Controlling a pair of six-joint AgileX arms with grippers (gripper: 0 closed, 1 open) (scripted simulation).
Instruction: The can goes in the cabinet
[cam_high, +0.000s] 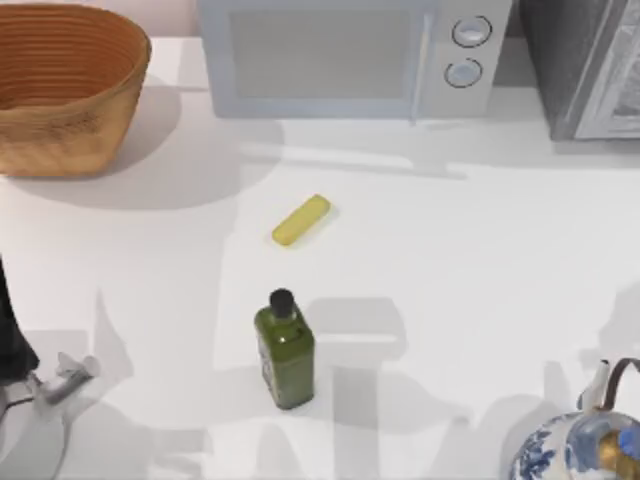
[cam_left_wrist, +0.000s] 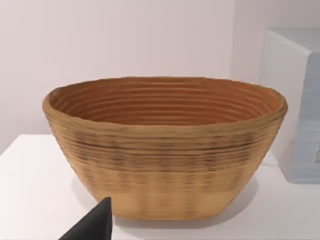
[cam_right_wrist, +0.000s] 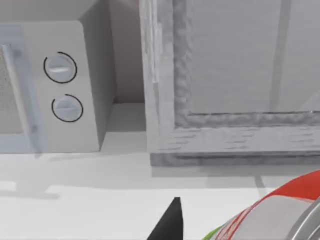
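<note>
While the can (cam_right_wrist: 280, 212) sits close under the right wrist cam, red w/ silver top, a green band just showing, it looks carried by the right arm; judged mid-task: pickup prob. done, placing left. Right gripper's jaws: one dark tip visible beside the can, grip can't be confirmed, so state can't be told. Cabinet (cam_right_wrist: 235, 80) stands straight ahead in that view, at table's (cam_high: 480, 260) far right beside the microwave (cam_high: 340, 55); can not yet inside. Left arm parked at near-left corner, jaws' state can't be told. Basket (cam_left_wrist: 165, 150) far left: nothing seen in it. Green bottle (cam_high: 285, 350) upright mid-table, yellow bar (cam_high: 301, 220) behind it. Teapot (cam_high: 575, 445) near-right.
</note>
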